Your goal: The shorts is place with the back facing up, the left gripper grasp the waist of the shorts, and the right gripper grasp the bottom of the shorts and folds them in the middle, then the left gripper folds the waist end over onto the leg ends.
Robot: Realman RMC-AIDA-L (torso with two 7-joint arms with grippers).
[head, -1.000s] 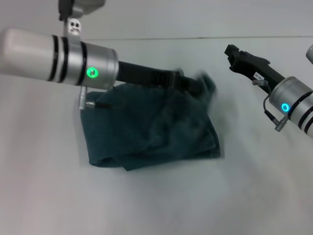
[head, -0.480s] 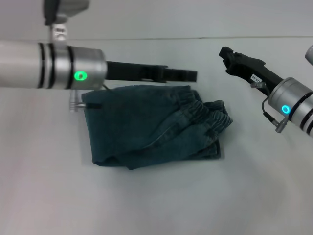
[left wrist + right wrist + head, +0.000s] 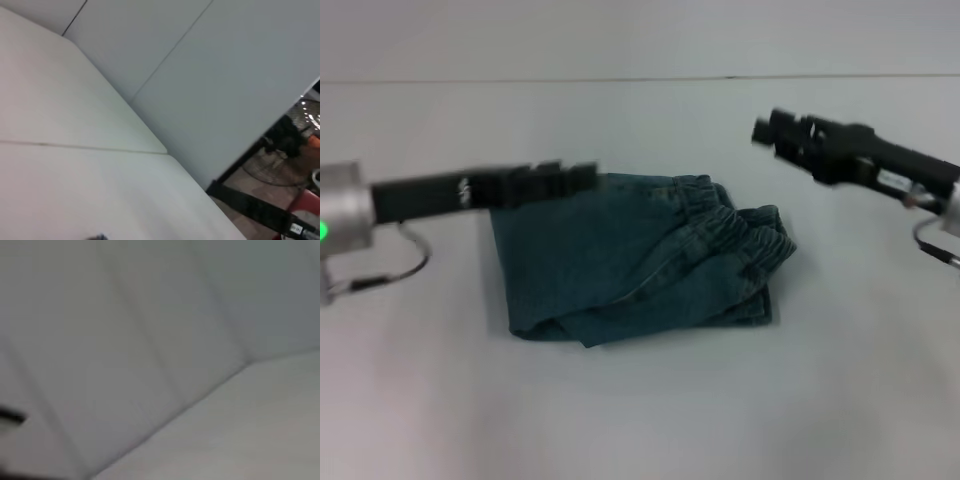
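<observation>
Pulled back toward the robot's left since a moment ago, the left gripper now hovers at the folded shorts' far-left corner; whether its fingers are parted cannot be told. Blue faded denim lies on the white tabletop, the ruffled waist doubled over to the right. Well right, the right gripper hangs raised, finger state unclear.

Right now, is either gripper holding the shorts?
No. In the head view the left gripper hangs at the far left corner of the folded shorts gripping no cloth, and the right gripper is off to their right.
</observation>
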